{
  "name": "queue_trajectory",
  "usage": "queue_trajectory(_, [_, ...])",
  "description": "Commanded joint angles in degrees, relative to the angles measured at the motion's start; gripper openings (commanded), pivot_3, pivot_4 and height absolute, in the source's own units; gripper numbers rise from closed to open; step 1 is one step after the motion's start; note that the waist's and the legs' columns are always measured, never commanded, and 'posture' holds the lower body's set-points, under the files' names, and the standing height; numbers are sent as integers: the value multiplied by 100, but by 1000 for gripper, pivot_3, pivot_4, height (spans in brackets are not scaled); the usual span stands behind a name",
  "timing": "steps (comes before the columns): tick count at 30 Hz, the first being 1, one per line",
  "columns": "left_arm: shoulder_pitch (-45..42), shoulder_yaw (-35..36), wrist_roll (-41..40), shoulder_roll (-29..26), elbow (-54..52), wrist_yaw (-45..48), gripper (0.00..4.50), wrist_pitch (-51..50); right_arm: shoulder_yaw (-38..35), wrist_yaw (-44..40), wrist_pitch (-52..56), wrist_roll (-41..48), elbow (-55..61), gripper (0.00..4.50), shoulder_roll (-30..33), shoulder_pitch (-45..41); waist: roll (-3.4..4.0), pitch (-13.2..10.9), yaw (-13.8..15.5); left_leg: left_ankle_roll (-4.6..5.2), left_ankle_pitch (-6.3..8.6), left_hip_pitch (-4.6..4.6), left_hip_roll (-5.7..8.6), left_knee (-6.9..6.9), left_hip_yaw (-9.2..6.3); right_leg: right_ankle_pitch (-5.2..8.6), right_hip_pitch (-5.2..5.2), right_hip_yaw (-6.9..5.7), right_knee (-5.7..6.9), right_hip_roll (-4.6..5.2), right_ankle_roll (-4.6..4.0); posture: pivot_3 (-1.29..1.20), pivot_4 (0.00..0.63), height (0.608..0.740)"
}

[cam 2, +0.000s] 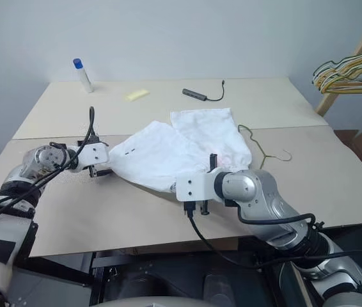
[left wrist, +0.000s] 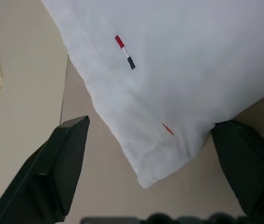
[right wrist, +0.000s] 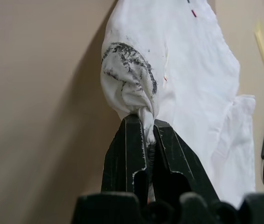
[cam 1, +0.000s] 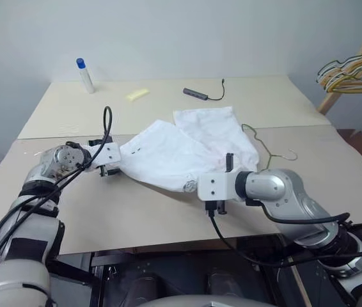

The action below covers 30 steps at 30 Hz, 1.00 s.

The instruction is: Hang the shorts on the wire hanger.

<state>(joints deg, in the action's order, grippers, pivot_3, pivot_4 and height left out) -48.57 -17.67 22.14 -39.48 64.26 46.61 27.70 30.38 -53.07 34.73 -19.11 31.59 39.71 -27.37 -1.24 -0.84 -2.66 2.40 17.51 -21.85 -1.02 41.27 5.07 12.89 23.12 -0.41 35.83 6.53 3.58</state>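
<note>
The right gripper is pinched tight on a gathered edge of the shorts, lifting it slightly. The left gripper stands spread wide, a corner of the shorts between its fingers, seemingly untouched. The shorts lie mid-table, bare board toward the near edge. The wire hanger lies beside them, partly under the cloth.
</note>
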Motion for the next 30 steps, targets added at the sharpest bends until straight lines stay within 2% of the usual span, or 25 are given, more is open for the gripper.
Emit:
queue_trajectory(1, [-23,-94,-12,172,304,403,3299,96,-253,194,-89,-77,-39,0,-22,53,1,3,-3,0,0,0,0,0,0,0,0,0,0,0,0,-116,0,740])
queue_trajectory(8, [-215,124,-200,197,465,763,894,88,-373,573,-153,-137,-414,0,-188,101,2,3,-3,0,0,-3,0,2,-5,1,0,-2,0,0,-1,-106,0,740])
queue_trajectory(11, [-189,166,-250,182,439,708,24,170,-377,632,-187,-139,-466,0,-232,104,1,3,-6,1,0,-7,0,2,-6,1,3,-3,1,0,-1,-97,0,740])
queue_trajectory(13, [-172,184,-265,165,412,644,24,219,-378,660,-233,-141,-502,0,-241,114,1,3,-12,1,1,-13,0,3,-8,1,7,-4,2,0,-1,-92,0,740])
queue_trajectory(16, [-218,119,-48,92,333,-24,24,202,-354,833,-607,-282,-756,0,-147,156,-1,2,-19,1,1,-14,0,3,-10,1,7,-4,3,0,-1,-92,0,740])
queue_trajectory(20, [-88,153,-196,-218,-116,521,24,459,-244,1041,-789,-652,-1368,0,-180,5,-1,1,-59,2,1,-17,-1,2,-11,0,9,-5,3,0,-1,-81,0,740])
queue_trajectory(26, [417,301,-400,-793,-1134,842,24,364,-102,1405,-1189,-955,-2355,0,-706,-581,1,1,-208,-1,-1,-16,-4,-2,-11,1,14,-3,6,-2,-2,-59,0,740])
queue_trajectory(30, [1264,559,-870,-1461,-2498,1505,24,-154,-150,1525,-1699,-744,-2449,0,-1220,-868,1,0,-322,-14,-8,-24,-6,-17,-19,1,30,1,26,-3,-3,-44,0,740])
